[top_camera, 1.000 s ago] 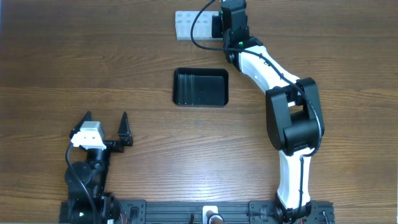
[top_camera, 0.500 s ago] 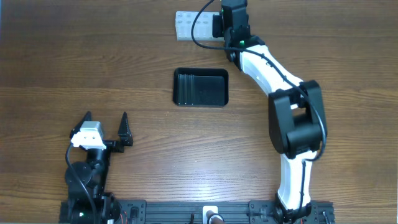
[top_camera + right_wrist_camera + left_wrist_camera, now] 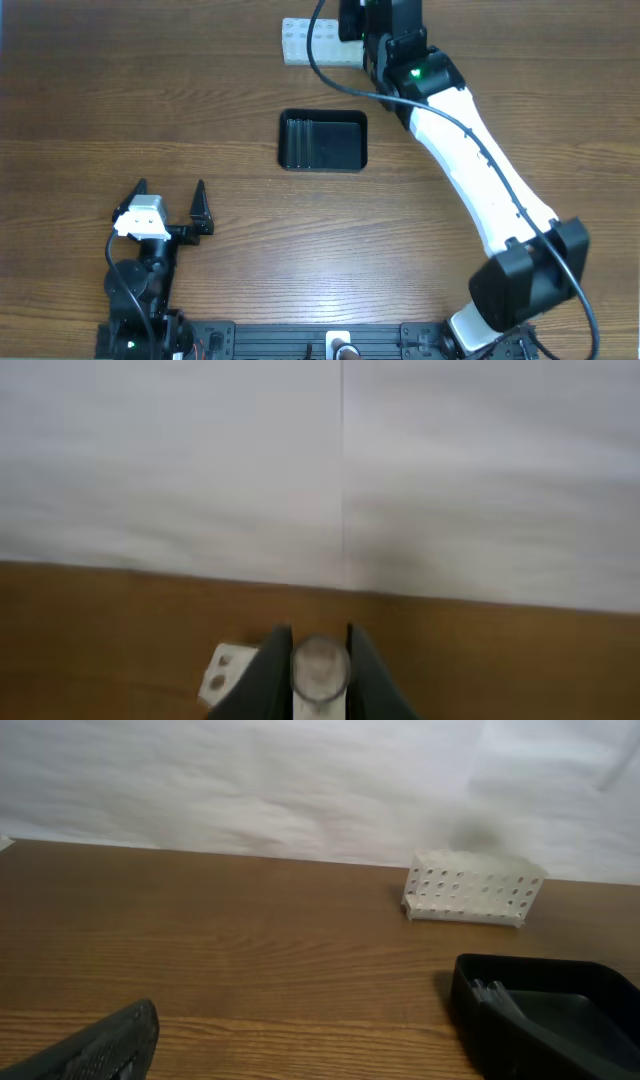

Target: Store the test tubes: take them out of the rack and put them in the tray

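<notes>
Looking down from above, we see the right arm (image 3: 470, 170) stretched from its base at the lower right up to the far edge of the table (image 3: 150, 90). Its head hangs over the right end of the white rack (image 3: 305, 42). In its own wrist view the right gripper (image 3: 318, 650) has both fingers (image 3: 268, 675) pressed against a clear tube (image 3: 320, 668) — clamped on it. The tube shows end-on as a pale round between the two dark pads. A corner of the rack, with a couple of its holes, sits just beside one finger. Whether the tube's lower end stands in a hole or is free of the rack, we cannot tell.

The black tray (image 3: 282, 140) lies on the table nearer the arms than the rack, apart from it. Ridged lines show on its floor, and we cannot tell whether any of them are tubes.

The left gripper (image 3: 170, 187) sits low at the near left, well apart from both tray and rack — its fingers spread wide. In the left wrist view the rack and the tray's near corner stand farther off on the wood, with a white wall (image 3: 250, 780) behind them.
</notes>
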